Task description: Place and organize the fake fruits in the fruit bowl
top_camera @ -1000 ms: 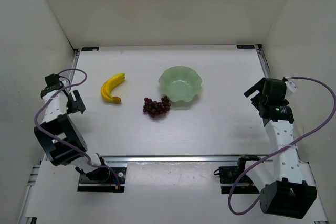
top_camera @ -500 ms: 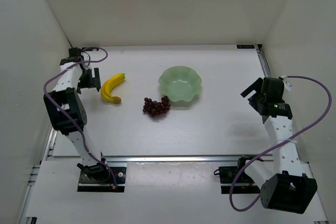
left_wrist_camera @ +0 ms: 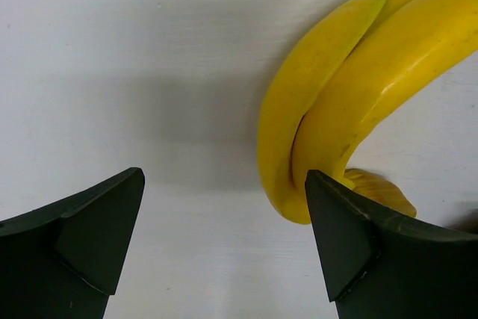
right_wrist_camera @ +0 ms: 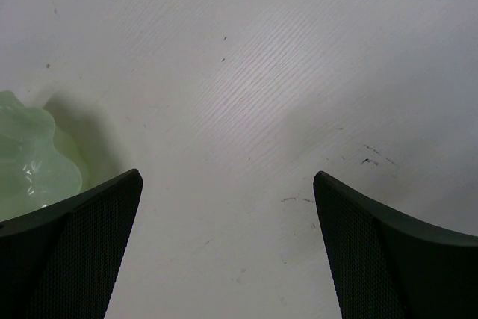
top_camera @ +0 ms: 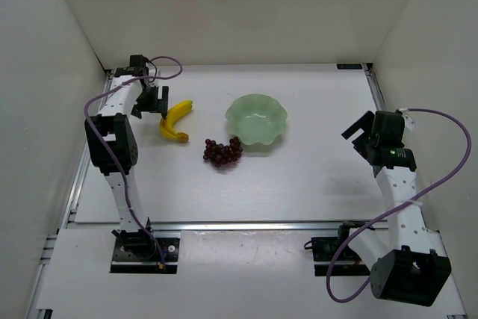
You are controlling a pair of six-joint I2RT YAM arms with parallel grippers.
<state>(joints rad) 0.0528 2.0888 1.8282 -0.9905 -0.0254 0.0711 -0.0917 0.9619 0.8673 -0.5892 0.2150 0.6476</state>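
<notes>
1. White table [top_camera: 314, 184] carries everything. All the task's things sit in its far half, and none of the fruit is in the bowl yet.
2. Pale green fruit bowl [top_camera: 231, 116] stands empty near the middle of the far edge, well apart from both grippers.
3. Yellow banana bunch [top_camera: 176, 119] lies flat toward the far-left corner, to the left of the bowl. Its long axis runs roughly from the far edge toward the near edge, with the curve bulging toward the left edge.
4. Left gripper [top_camera: 155, 101] hangs just beside the bunch's bend, on its left-edge side, with its jaws spread wide and holding nothing. In the left wrist view the gap between the jaws [left_wrist_camera: 224, 177] lies over bare table. The banana bunch [left_wrist_camera: 351, 102] sits off to one side, its bend against the one finger [left_wrist_camera: 358, 252] and its length running away from the jaws. Whether that finger touches it I cannot tell. I judge the jaws must shift sideways toward the bunch to straddle it across its width.
5. Right gripper [top_camera: 358, 136] hovers near the right edge, also wide open and empty. It is much farther from the banana.
6. Dark purple-red grapes [top_camera: 222, 152] rest just beside the bowl's near-left rim, between the two arms.
</notes>
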